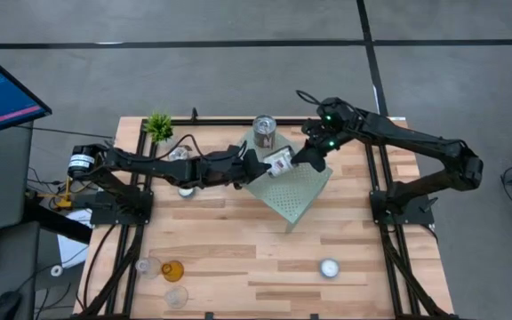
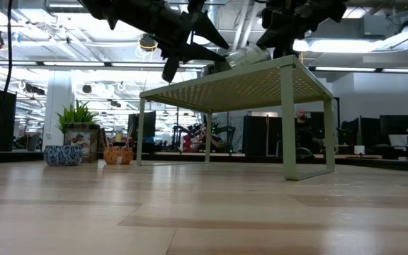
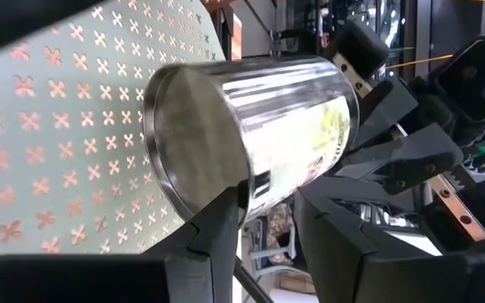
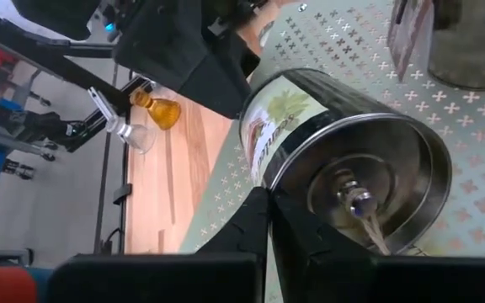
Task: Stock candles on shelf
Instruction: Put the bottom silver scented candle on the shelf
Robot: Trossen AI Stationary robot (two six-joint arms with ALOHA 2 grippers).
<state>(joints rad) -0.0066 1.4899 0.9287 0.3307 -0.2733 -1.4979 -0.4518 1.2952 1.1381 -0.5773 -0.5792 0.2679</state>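
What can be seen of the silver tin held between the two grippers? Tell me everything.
The silver tin is a shiny metal cylinder with a printed paper label showing green foliage around its side. It lies tipped on its side above the mint-green shelf, near its middle. Its flat base faces the left gripper, which grips it; the other end, with a wick in a recessed top, faces the right gripper, shut at its rim.

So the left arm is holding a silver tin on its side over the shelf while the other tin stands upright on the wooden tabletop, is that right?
Not quite: the other tin stands upright on the shelf itself, at its far corner, as the high view shows. The left gripper does hold a silver tin on its side over the shelf.
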